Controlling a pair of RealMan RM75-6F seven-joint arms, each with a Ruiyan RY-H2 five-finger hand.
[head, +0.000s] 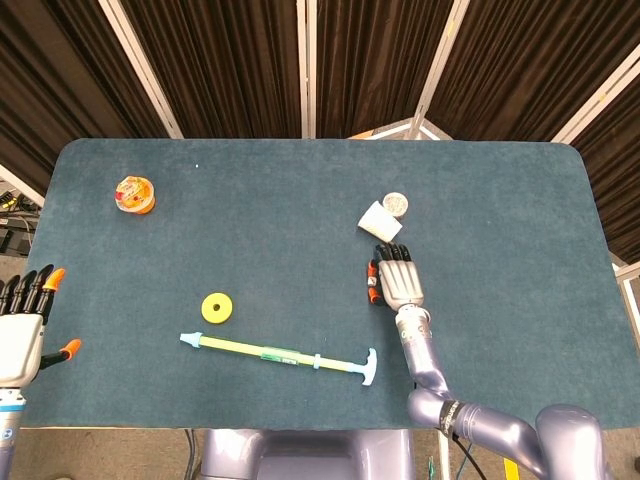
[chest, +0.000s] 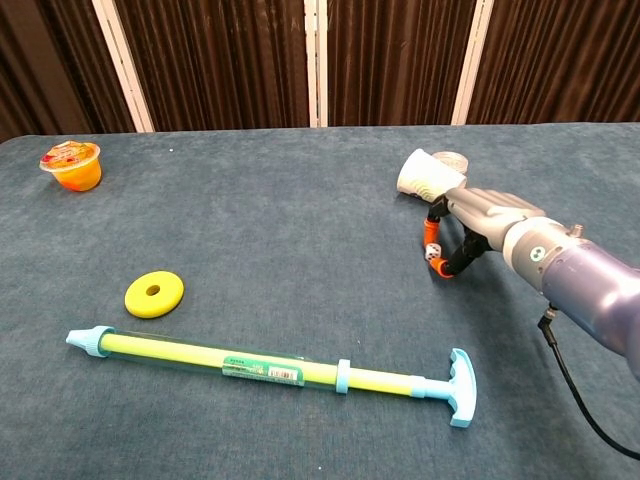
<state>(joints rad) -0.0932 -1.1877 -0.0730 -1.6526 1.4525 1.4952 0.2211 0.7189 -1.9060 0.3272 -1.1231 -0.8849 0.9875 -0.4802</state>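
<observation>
My right hand (head: 398, 280) (chest: 483, 212) lies low on the blue table (head: 500, 250), palm down. Its orange-tipped thumb and a finger pinch a small white die (chest: 433, 254) (head: 371, 283) that still rests on the cloth. Just beyond the hand a white paper cup (head: 378, 220) (chest: 420, 172) lies on its side, with a small round lid (head: 396, 204) (chest: 453, 160) behind it. My left hand (head: 22, 328) hovers off the table's front left corner, fingers spread and holding nothing; the chest view does not show it.
A long yellow-green pump with light blue ends (head: 280, 354) (chest: 270, 370) lies along the front. A yellow ring (head: 217, 307) (chest: 154, 293) sits just behind its left end. An orange jelly cup (head: 134, 194) (chest: 71, 165) stands at the far left.
</observation>
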